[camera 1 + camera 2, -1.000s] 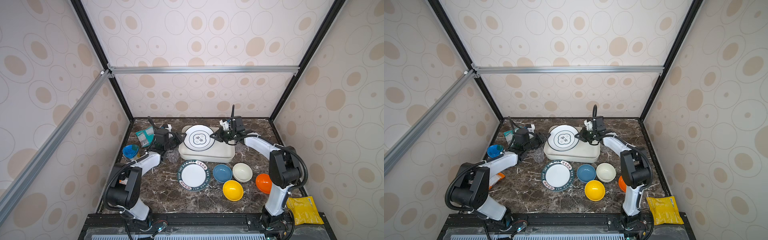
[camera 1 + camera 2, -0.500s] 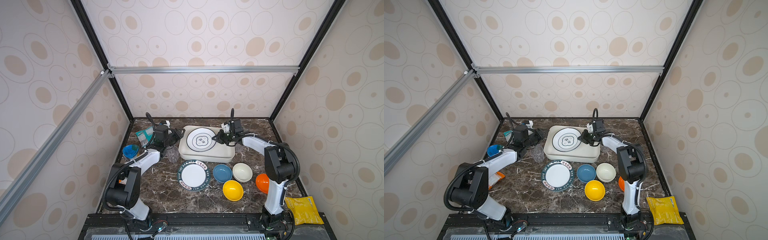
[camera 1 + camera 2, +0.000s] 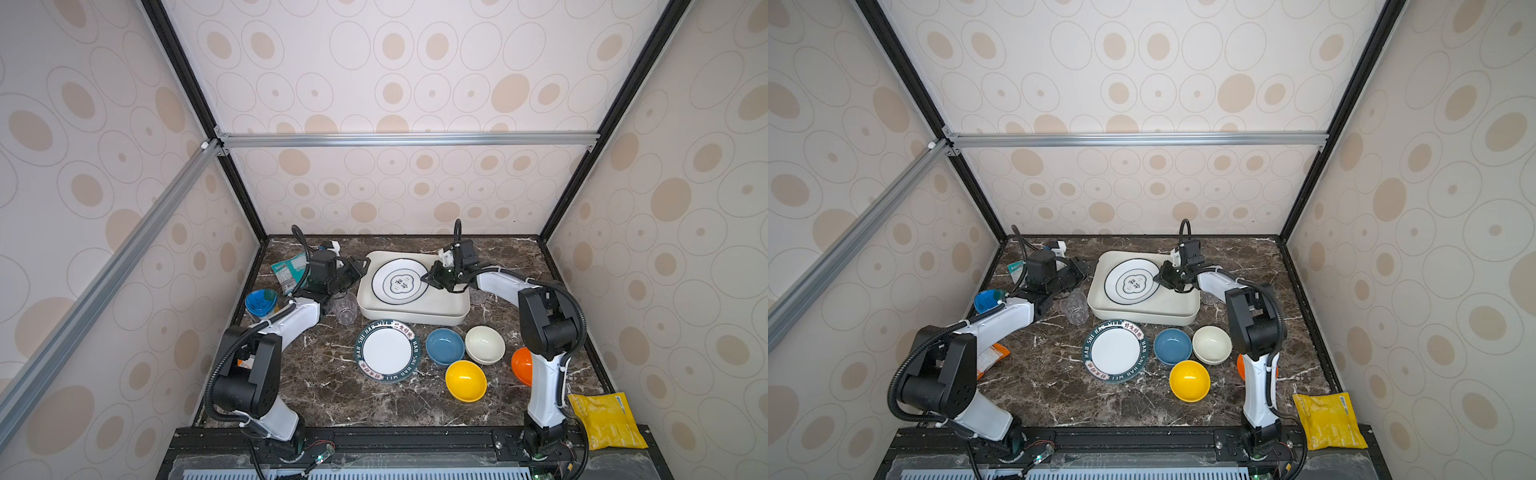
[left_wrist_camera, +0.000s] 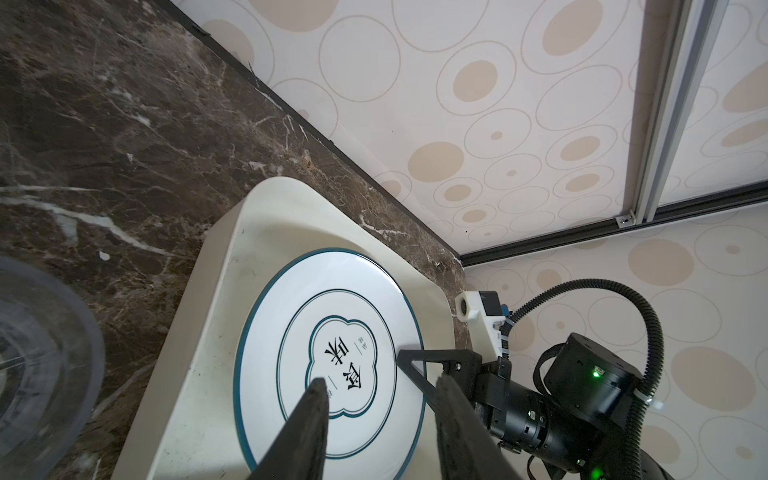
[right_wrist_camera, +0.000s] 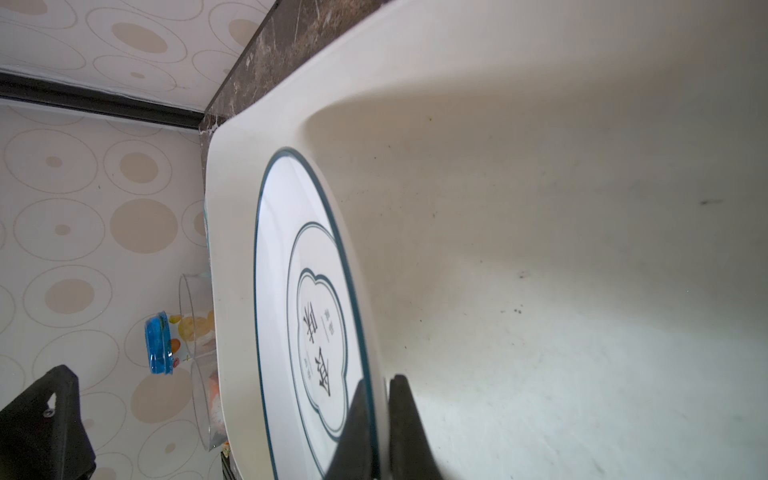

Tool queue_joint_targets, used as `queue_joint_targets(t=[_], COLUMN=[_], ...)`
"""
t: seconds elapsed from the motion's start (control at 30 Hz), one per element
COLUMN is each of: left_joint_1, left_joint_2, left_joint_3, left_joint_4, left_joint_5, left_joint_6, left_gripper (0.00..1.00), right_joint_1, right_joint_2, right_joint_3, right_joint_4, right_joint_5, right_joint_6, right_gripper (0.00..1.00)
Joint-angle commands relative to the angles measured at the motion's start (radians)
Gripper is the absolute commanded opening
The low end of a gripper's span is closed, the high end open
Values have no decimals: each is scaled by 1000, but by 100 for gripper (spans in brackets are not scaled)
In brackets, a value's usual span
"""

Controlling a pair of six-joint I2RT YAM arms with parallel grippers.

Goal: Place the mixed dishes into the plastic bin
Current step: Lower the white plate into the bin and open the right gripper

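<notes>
The plastic bin (image 3: 415,318) (image 3: 1142,318) stands at the back middle of the marble table. A white plate with dark rim and Chinese characters (image 3: 400,281) (image 4: 345,282) (image 5: 274,291) sits in its left half. My right gripper (image 3: 430,279) (image 3: 1160,279) (image 5: 380,379) is shut on that plate's right rim. My left gripper (image 3: 360,266) (image 4: 382,381) hovers open and empty just left of the bin, above a clear cup (image 3: 345,307) (image 4: 41,353). In front of the bin lie a second plate (image 3: 387,350) and blue (image 3: 444,347), cream (image 3: 484,345), yellow (image 3: 465,380) and orange (image 3: 521,365) bowls.
A blue-lidded cup (image 3: 261,301) and a teal packet (image 3: 286,270) sit at the back left. A yellow packet (image 3: 606,419) lies at the front right corner. Another clear cup (image 3: 480,296) stands right of the bin, under the right arm. Walls close in three sides.
My right gripper has lowered the plate a little deeper into the bin. The left gripper has risen slightly.
</notes>
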Motion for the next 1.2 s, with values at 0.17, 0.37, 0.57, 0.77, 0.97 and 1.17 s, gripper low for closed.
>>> queue_joint_targets(t=[0.17,0.37,0.57,0.77,0.97,1.17], left_joint_1=[5,5,5,5,6,6], left_joint_2=[-3,-1,-3,0,-1,2], left_joint_3=[-1,-4,0,4,-2,0], left_joint_4=[3,2,-3,-5,-4,-6], left_joint_5=[19,25,26,27,25,25], left_joint_6=[15,14,17,19,19,19], left_gripper=[43,43,43,43,43,43], right_joint_1=[21,27,31,35,36,39], right_joint_2=[48,84,114,137,161,175], right_joint_3=[69,89,114,135,144,150], right_joint_4=[15,14,6,2,-3,-8], right_joint_5=[-3,0,7,5,-1,-1], right_joint_6=[10,16,14,19,19,20], right_gripper=[0,0,0,0,0,3])
